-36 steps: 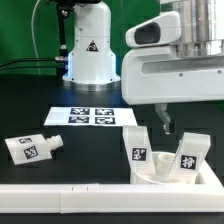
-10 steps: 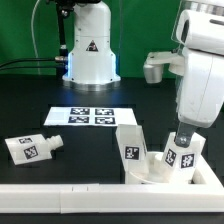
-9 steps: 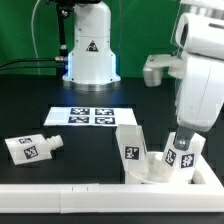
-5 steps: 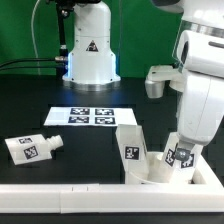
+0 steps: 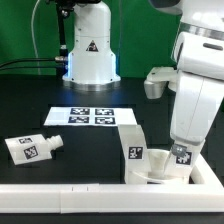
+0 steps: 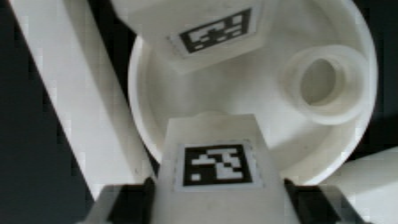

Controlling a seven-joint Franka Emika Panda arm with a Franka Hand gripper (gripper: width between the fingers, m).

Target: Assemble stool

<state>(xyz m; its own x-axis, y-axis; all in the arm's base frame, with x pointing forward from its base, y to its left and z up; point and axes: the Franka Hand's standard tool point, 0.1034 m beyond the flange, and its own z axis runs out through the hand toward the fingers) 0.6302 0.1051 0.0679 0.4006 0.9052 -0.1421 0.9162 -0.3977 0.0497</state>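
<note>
The white round seat (image 5: 158,174) lies against the border rail, with two tagged white legs standing in it. My gripper (image 5: 181,150) has come down from above onto the leg (image 5: 182,156) on the exterior view's right and is shut on it. The other leg (image 5: 133,148) stands beside it, tilted a little. A third leg (image 5: 30,149) lies loose on the table at the exterior view's left. In the wrist view the held leg (image 6: 217,150) sits between my gripper's (image 6: 217,198) dark fingers (image 6: 146,200), over the seat (image 6: 267,95), which has an open socket (image 6: 326,82). The second leg (image 6: 217,33) shows beyond.
The marker board (image 5: 92,116) lies flat on the black table behind the seat. The long white border rail (image 5: 70,196) runs along the front edge. The robot's white base (image 5: 90,50) stands at the back, with cables to its left.
My gripper has come down from above the stool onto the right leg and closed on it. Over the last second the gripper has come down lower over the leg.
</note>
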